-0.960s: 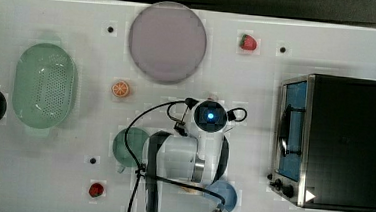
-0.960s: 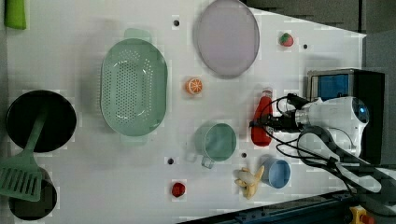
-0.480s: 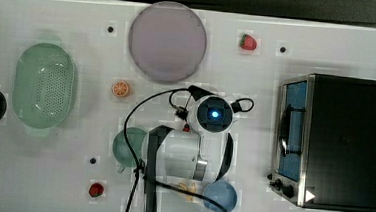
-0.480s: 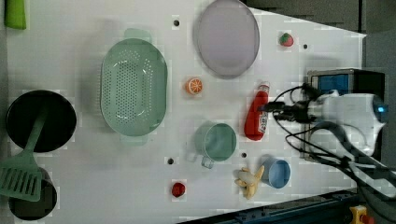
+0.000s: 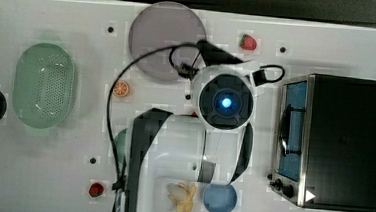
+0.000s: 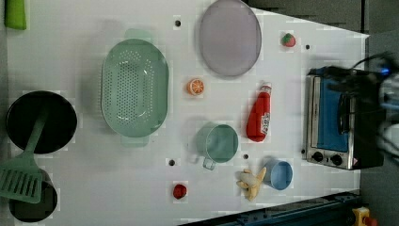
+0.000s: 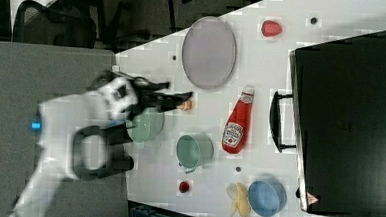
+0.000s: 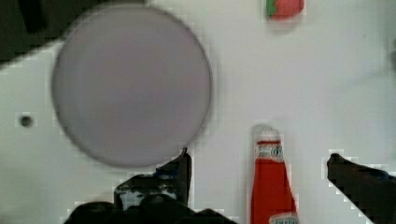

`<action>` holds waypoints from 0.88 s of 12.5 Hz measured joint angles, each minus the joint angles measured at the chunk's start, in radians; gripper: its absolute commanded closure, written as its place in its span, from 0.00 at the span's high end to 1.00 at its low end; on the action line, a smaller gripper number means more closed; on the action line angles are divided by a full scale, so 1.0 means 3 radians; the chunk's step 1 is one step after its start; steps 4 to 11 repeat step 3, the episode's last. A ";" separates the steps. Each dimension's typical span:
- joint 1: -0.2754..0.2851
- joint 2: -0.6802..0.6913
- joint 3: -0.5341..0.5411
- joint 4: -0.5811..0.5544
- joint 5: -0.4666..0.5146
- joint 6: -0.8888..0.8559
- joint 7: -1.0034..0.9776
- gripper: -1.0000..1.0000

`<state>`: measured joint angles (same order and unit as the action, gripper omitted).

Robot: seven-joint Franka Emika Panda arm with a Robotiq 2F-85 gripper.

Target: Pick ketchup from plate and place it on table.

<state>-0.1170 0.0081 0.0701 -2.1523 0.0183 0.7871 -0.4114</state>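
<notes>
The ketchup (image 6: 259, 113) is a red bottle with a white cap, lying flat on the white table (image 6: 94, 179) between the plate and the blue bowl; I see the ketchup (image 7: 237, 123) in the right view too. The pale greyish-pink plate (image 6: 229, 37) has nothing on it. In the wrist view my gripper (image 8: 258, 156) is open and lifted clear, its two dark fingertips (image 8: 180, 168) standing wide to either side of the ketchup (image 8: 273, 186), beside the plate (image 8: 130, 88). In the top view the arm's wrist (image 5: 225, 101) covers the bottle, just below the plate (image 5: 165, 39).
A toaster oven (image 6: 334, 122) stands at the left view's right. Near the bottle are a teal mug (image 6: 219, 143), a blue bowl (image 6: 278, 174), a banana (image 6: 251, 181) and an orange slice (image 6: 195, 86). A green colander (image 6: 134, 89), strawberries (image 6: 288, 40) and a black pan (image 6: 40, 122) lie further off.
The gripper has opened and let go of the ketchup, which now lies on the table. The arm has lifted and drawn away from the bottle, toward the left view's right.
</notes>
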 measured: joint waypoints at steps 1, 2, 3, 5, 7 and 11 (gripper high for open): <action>0.0015 -0.0086 0.0018 0.0189 0.0040 -0.0391 0.0190 1.00; 0.0048 -0.0151 0.0018 0.0358 0.0053 -0.0767 0.0377 1.00; 0.0067 -0.0167 0.0033 0.0563 0.0045 -0.1107 0.0539 1.00; 0.0067 -0.0167 0.0033 0.0563 0.0045 -0.1107 0.0539 1.00; 0.0067 -0.0167 0.0033 0.0563 0.0045 -0.1107 0.0539 1.00; 0.0067 -0.0167 0.0033 0.0563 0.0045 -0.1107 0.0539 1.00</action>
